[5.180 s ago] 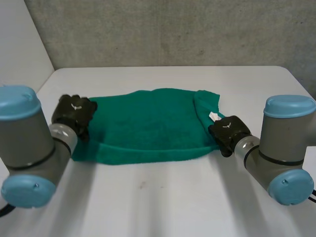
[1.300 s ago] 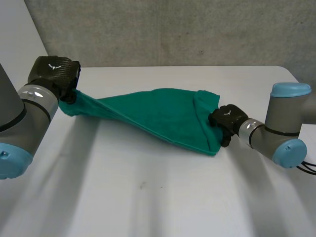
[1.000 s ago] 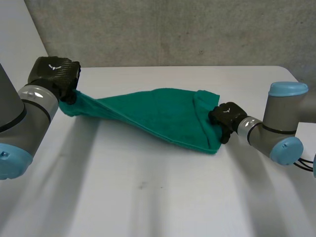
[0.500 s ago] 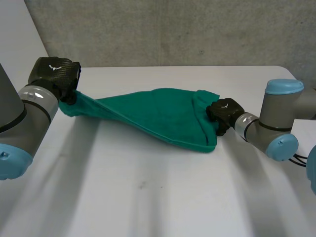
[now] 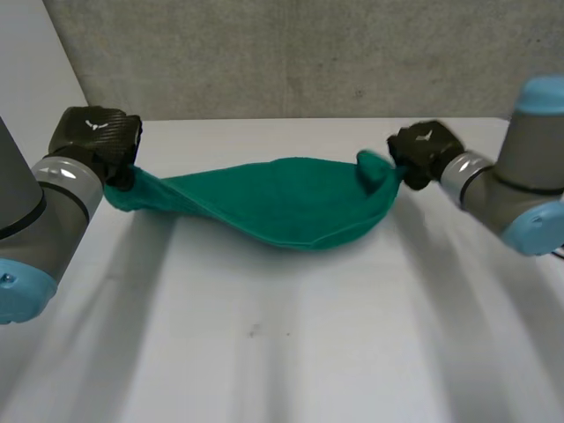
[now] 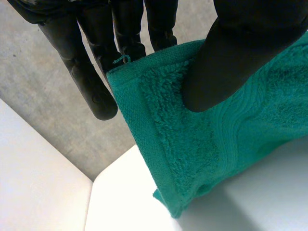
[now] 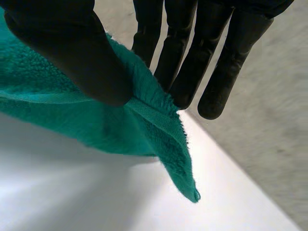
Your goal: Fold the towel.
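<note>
Sagging towel over table, ends pinched in left hand and right hand.

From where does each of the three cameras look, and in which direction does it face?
Head view: between and behind the grey arms, facing down at the white table; shows both arms, left hand and right hand holding the green terry towel by its two ends.
Left wrist view: on the left wrist, facing along the palm; its thumb and fingers pinch a towel corner.
Right wrist view: on the right wrist, facing along the palm; thumb and fingers pinch the towel's hem.
All share towel and table.
</note>
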Motion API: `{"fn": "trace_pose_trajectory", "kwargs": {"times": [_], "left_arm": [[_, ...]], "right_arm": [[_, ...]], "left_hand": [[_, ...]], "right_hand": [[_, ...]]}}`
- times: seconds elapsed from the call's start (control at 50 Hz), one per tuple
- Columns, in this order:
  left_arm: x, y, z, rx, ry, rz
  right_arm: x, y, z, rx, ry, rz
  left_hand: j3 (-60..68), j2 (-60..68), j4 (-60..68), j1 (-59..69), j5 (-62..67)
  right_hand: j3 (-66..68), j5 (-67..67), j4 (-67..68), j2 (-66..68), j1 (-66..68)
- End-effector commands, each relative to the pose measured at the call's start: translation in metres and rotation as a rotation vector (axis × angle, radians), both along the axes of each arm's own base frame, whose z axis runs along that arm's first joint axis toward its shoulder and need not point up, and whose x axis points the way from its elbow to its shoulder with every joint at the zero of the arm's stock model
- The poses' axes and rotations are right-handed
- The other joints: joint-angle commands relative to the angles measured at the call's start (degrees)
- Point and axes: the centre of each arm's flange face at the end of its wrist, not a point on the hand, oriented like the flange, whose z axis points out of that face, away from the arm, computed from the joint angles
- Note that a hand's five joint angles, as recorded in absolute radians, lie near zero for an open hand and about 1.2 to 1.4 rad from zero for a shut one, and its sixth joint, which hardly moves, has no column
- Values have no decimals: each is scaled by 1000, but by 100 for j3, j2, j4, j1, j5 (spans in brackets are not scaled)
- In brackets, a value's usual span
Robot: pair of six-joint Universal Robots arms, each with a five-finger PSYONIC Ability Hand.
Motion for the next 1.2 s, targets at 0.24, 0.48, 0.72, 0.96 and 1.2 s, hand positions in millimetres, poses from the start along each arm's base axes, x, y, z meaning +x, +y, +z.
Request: {"fn": "trace_pose_trajectory", "kwargs": {"times": [0.24, 0.48, 0.72, 0.96, 1.2], "left_arm": [[27, 24, -36, 138, -58, 40], [32, 10, -96, 311, -115, 43], [3, -68, -27, -12, -128, 23], [14, -84, 131, -692, 139, 237], [18, -77, 2, -315, 121, 101]], "right_arm": [[-76, 115, 16, 212, 741, -100], [-70, 106, -14, 231, 754, -69], [-33, 9, 94, -300, 407, -277], [-36, 28, 215, -742, -61, -352], [-34, 42, 86, -369, 104, -251]], "left_hand": [[1180, 1148, 1151, 1509, 1484], [1180, 1148, 1151, 1509, 1484], [1180, 1148, 1151, 1509, 1484], [1180, 1148, 1151, 1509, 1484], [1180, 1148, 1151, 1509, 1484]], "right_hand": [[1251, 1433, 1189, 1300, 2449], [1251, 1433, 1189, 1300, 2449], [1251, 1433, 1189, 1300, 2449], [1251, 1433, 1189, 1300, 2449], [1251, 1433, 1189, 1300, 2449]]}}
